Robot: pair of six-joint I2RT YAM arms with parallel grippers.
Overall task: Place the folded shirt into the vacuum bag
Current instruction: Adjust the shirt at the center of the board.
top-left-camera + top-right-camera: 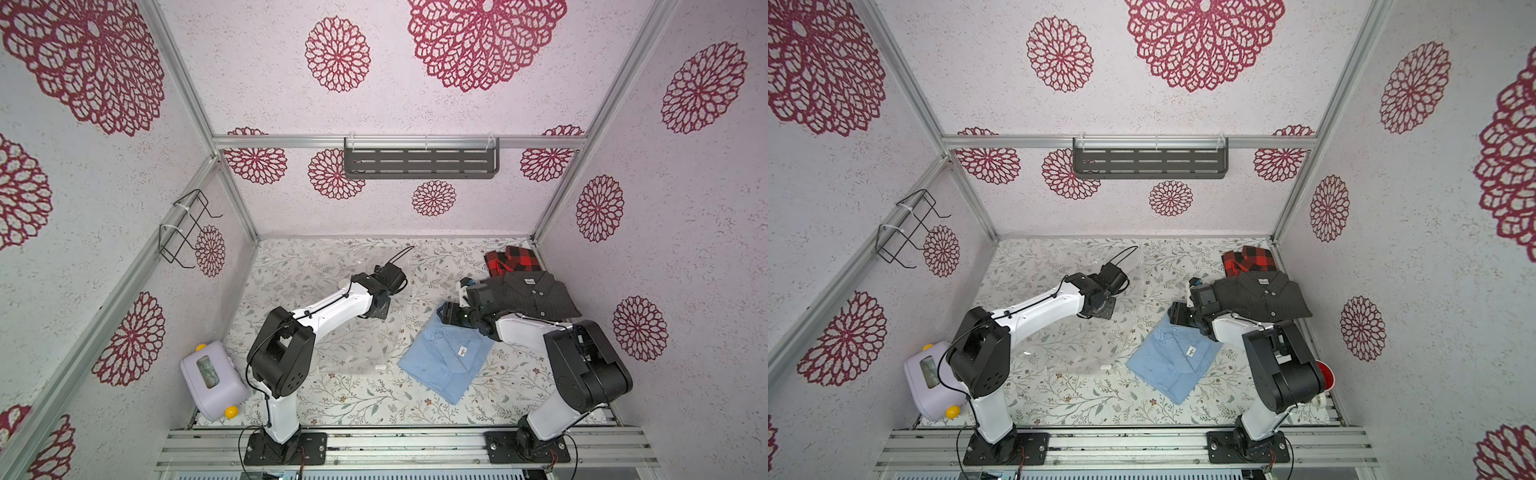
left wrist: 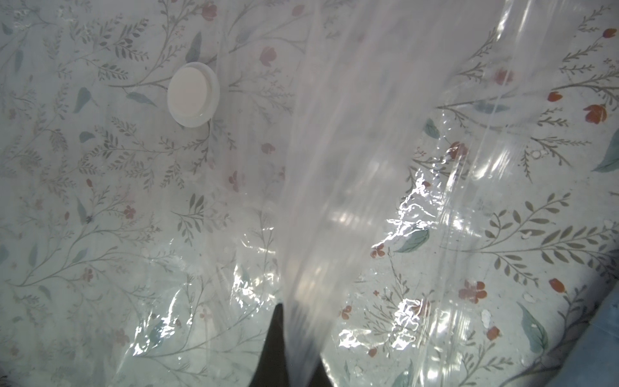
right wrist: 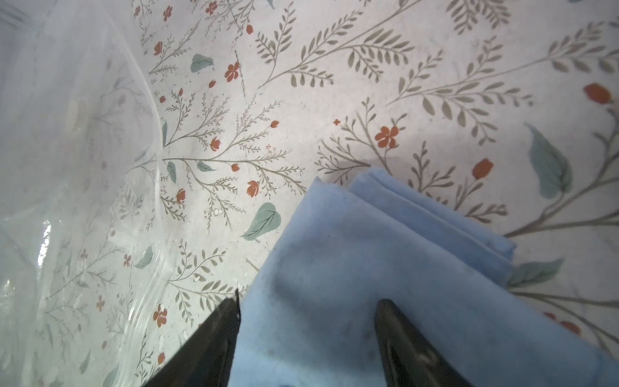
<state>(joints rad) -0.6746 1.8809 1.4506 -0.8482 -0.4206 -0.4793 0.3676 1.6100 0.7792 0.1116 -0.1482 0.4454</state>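
Clear plastic, glossy and crinkled: that's the vacuum bag (image 1: 353,349), spread on the floral-printed bench (image 1: 357,401) just to the left of the light blue folded shirt (image 1: 442,365). We'll take that blue shirt as our marker for everything else.

The left hand (image 2: 296,348) is pinched tight on a fold of the bag's film and holds it up off the bench in a rising sheet. The round white valve disc (image 2: 193,94) lies on the bag's face, on the far side of that lifted fold from the blue shirt. We can't tell for sure that the raised film is the mouth, though it looks like it to us.

Now the right hand (image 3: 308,301). It hangs over the blue shirt's back corner with its jaws wide, one finger at the cloth's edge and the other above the cloth. It grips nothing yet.

This is what the move turns on. The shirt lies skewed on the bench and offers a corner to the bag, not a flat side. Its length seems to run from the collar end under the right hand back toward the near bench edge, but the arm hides part of it. The right arm is plainly the nearer one. From that hand the bag lies leftward, across a strip of bare bench.

Behind the blue shirt, away from the bag, a dark striped folded shirt (image 1: 528,295) and a red-and-black plaid one (image 1: 509,259) wait untouched.

We reckon a corner grip risks the folds trailing open on the drag.
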